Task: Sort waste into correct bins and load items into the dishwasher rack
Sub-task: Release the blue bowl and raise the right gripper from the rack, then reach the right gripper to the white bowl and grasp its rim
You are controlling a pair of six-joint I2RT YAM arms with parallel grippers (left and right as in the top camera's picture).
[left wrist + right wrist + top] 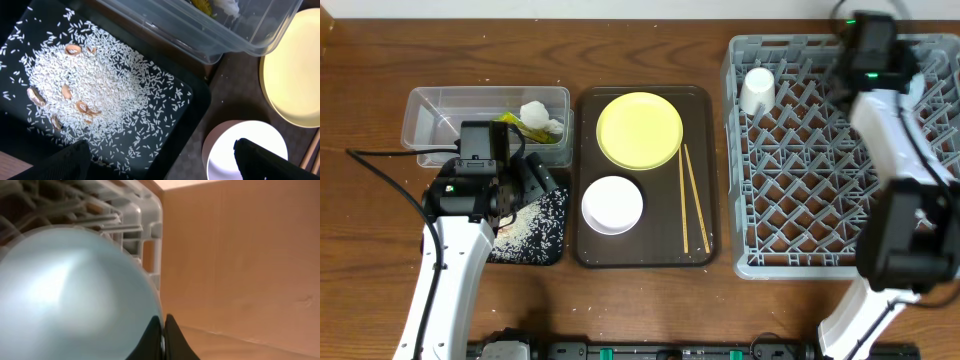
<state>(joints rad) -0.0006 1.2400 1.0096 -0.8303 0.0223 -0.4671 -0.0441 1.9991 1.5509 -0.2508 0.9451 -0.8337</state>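
R arm: right gripper (163, 330) clenched on rim of light blue bowl (75, 295), at far-right corner of dishwasher rack (800, 180) | step: seat bowl | tip: lower slow btw pegs, clear of rack wall, let go only once propped | left gripper (161, 150) spread, empty, well left of rack

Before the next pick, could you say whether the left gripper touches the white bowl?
Apart: overhead shows the serving tray's rim between left gripper and white bowl.

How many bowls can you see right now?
2: a round white bowl on the dark brown serving tray, and a light blue bowl by the grey plastic rack's wall.
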